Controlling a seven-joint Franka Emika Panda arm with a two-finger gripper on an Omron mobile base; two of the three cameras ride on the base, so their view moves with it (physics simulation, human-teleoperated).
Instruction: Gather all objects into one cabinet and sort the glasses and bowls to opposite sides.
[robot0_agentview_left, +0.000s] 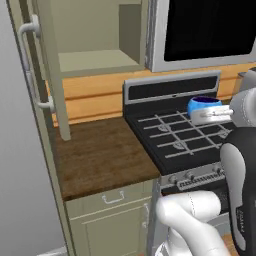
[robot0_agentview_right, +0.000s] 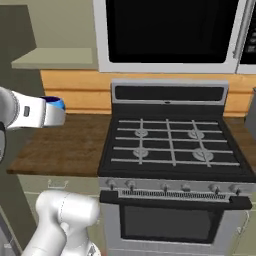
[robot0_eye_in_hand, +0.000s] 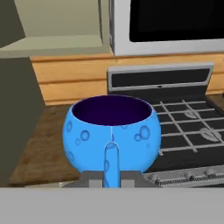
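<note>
A: One small blue mug (robot0_eye_in_hand: 112, 133) is seen, glossy, mottled with paler rings, dark inside. It is carried in the air, upright, in front of the stove.

B: And how is it held?

A: It is pinched by the gripper (robot0_eye_in_hand: 111, 168); the fingers are drawn together on the handle at its near side, the handle standing upright between them. In the left base view the mug (robot0_agentview_left: 203, 105) is found at about 2 o'clock, over the stove grates (robot0_agentview_left: 182, 132); in the right base view its blue rim (robot0_agentview_right: 56, 104) shows at 9 o'clock, past the white hand.

B: What surrounds it?

A: The wooden counter (robot0_agentview_left: 102, 155) lies at 9 o'clock of the stove, the open sage cabinet (robot0_agentview_left: 92, 60) with its pale shelf at 11 o'clock, the microwave (robot0_agentview_right: 170, 35) at 12. No writing or brand can be read on anything.
</note>
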